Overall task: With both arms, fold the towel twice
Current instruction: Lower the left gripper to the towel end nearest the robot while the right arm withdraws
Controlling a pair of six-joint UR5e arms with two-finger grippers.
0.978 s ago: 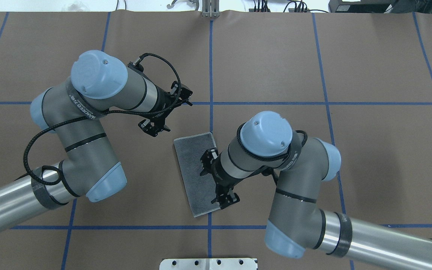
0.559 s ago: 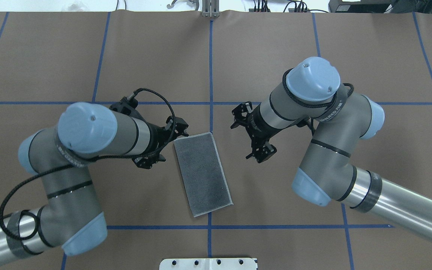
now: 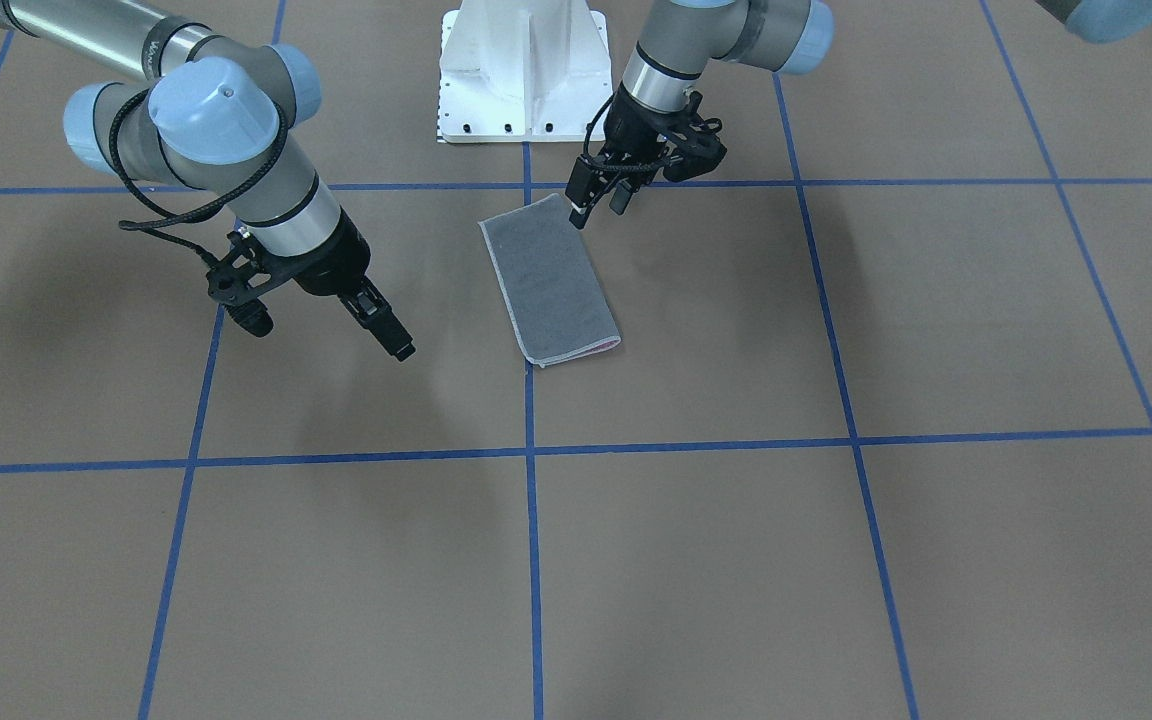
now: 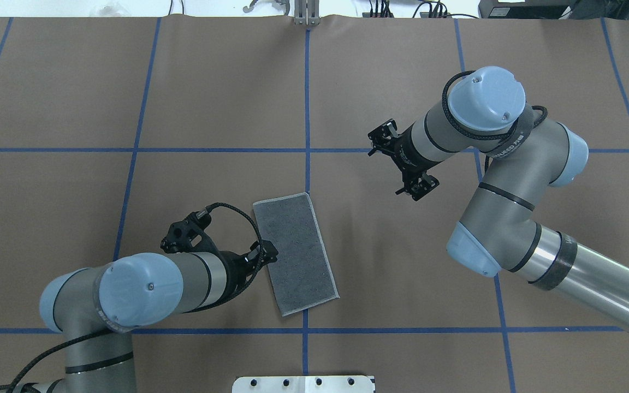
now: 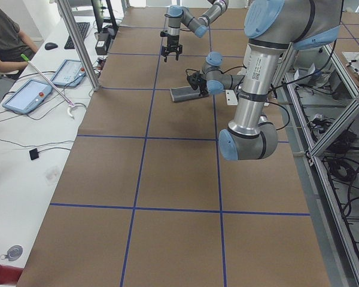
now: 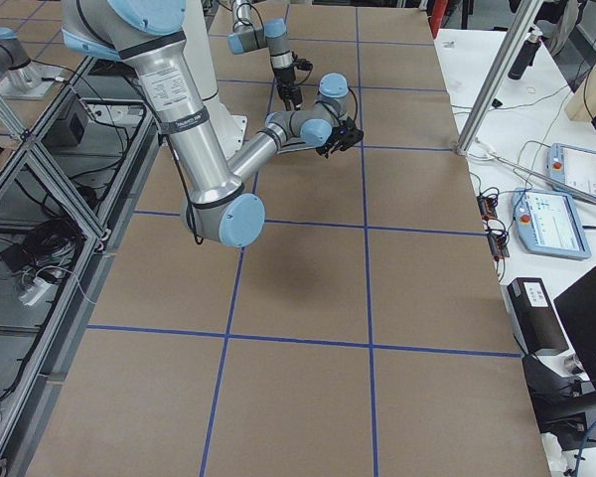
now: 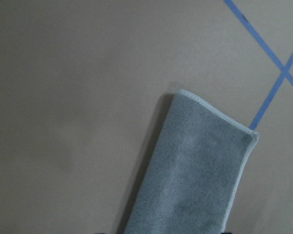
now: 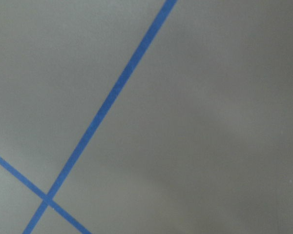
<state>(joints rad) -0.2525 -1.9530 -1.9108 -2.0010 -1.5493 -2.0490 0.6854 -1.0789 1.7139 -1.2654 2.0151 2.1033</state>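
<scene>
One fold is already in the towel (image 4: pixel 296 254): a narrow grey strip lying flat, with a sliver of pink showing at its far end. The left gripper (image 3: pixel 598 207) hovers over the towel's near left corner, fingers spread and empty. The right gripper (image 3: pixel 391 338) hangs well off the towel's right side, fingers seemingly parted, though poorly seen.

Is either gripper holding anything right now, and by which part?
Nothing is held. The towel lies flat; the left gripper hovers open by its corner, and the right gripper is well clear of it.
</scene>
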